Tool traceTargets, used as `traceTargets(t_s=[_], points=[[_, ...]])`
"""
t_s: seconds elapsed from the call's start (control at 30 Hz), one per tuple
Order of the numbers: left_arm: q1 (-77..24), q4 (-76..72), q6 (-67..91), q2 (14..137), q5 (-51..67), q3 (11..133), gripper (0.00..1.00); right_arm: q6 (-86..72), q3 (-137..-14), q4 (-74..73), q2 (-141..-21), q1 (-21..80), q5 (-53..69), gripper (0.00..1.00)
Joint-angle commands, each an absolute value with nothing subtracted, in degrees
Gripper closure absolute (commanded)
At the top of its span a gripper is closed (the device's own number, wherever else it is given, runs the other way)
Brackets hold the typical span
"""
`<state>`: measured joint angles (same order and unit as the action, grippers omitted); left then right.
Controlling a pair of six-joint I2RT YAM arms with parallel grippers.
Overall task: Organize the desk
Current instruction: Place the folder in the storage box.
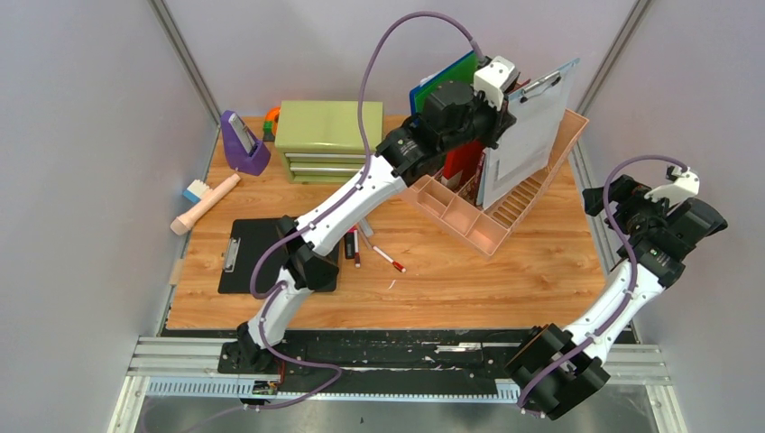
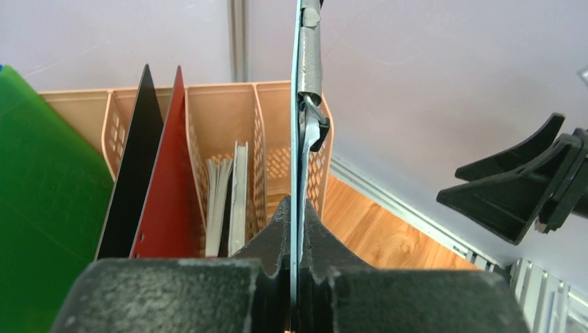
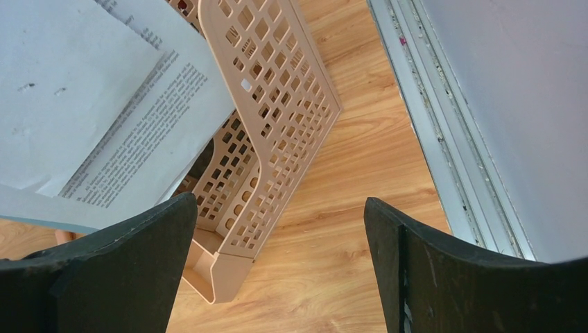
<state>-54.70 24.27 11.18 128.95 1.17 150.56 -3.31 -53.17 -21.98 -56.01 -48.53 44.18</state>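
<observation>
The desk (image 1: 505, 280) is an orange-brown wooden tabletop. My left gripper (image 1: 503, 110) (image 2: 297, 208) is shut on the edge of a pale blue clipboard (image 1: 534, 131) (image 2: 299, 166) that carries a printed sheet. It holds the board upright over the right-hand slots of a peach file organizer (image 1: 469, 221) (image 2: 222, 118) (image 3: 277, 104). My right gripper (image 1: 603, 200) (image 3: 281, 208) hangs open and holds nothing, above the desk's right edge just right of the organizer. It also shows at the right of the left wrist view as the right gripper (image 2: 516, 198).
Red (image 2: 163, 201) and black (image 2: 132, 180) folders and some papers stand in the organizer, a green folder (image 1: 448, 79) in its left part. An olive drawer chest (image 1: 327, 135), a purple holder (image 1: 244, 144), a wooden-handled brush (image 1: 206, 203), a black clipboard (image 1: 262, 254) and pens (image 1: 388, 259) lie left. A metal rail (image 3: 430, 118) borders the right side.
</observation>
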Motion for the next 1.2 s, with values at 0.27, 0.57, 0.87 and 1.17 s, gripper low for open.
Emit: traceTargets(t_s=[0.27, 0.57, 0.87, 1.17], points=[[-55.87, 14.26, 11.23, 135.33, -2.42, 156.72, 1.0, -2.97, -52.86, -19.51, -56.43, -50.94, 48.28, 0.08], [-57.19, 11.95, 11.04, 138.62, -5.27, 156.35, 1.0, -3.08, -52.56, -19.57, -56.43, -51.33, 50.7, 0.08], [-59.61, 10.94, 9.44, 139.79, -8.15, 157.52, 1.0, -3.15, -52.38, -19.58, -56.43, -51.48, 52.26, 0.08], [-60.19, 10.52, 7.15, 140.86, -10.89, 156.62, 1.0, -3.16, -52.15, -19.51, -55.51, -51.78, 52.97, 0.08]])
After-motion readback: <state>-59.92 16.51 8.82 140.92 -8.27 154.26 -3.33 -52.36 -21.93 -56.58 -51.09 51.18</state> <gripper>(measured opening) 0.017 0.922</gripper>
